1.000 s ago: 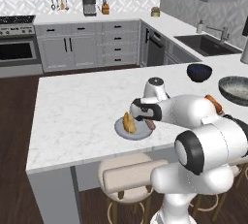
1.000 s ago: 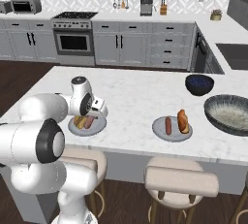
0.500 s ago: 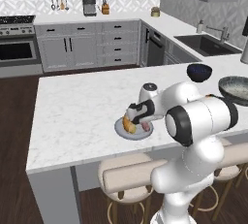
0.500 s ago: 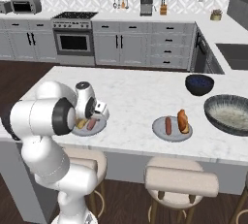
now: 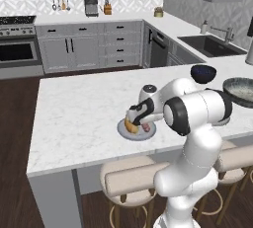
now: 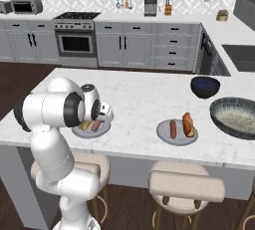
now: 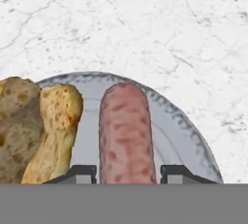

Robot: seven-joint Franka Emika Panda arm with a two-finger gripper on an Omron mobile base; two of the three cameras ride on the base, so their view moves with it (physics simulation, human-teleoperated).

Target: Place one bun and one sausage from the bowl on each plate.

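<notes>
Gripper (image 7: 126,170) is low over the near plate (image 7: 189,126), its two finger tips standing either side of the sausage (image 7: 125,131). The jaws are narrow, set about the sausage's width; whether the pads press it or stand just clear cannot be told. The sausage lies flat on the plate, lengthwise along the hand's line of sight, so I judge this to be the set-down or just-released stage.

A bun (image 7: 41,128) lies beside the sausage on the same plate, close but with a strip of bare plate between them. This plate sits near the front edge of the worktop (image 5: 79,108), toward the stools. It appears to have its full pair.

Further along the front edge, well apart, the second plate (image 6: 164,135) carries a sausage (image 6: 173,128) and a bun (image 6: 188,124) side by side. Both plates look served, so the task reads as nearly complete.

Toward the right end of the worktop sits the grey bowl (image 6: 238,119); its pale inside appears empty. Behind it, nearer the back edge, stands a dark blue bowl (image 6: 204,86), which has no part in the task.

Remaining, as I judge it: open and lift straight up without dragging the sausage off the rim.
</notes>
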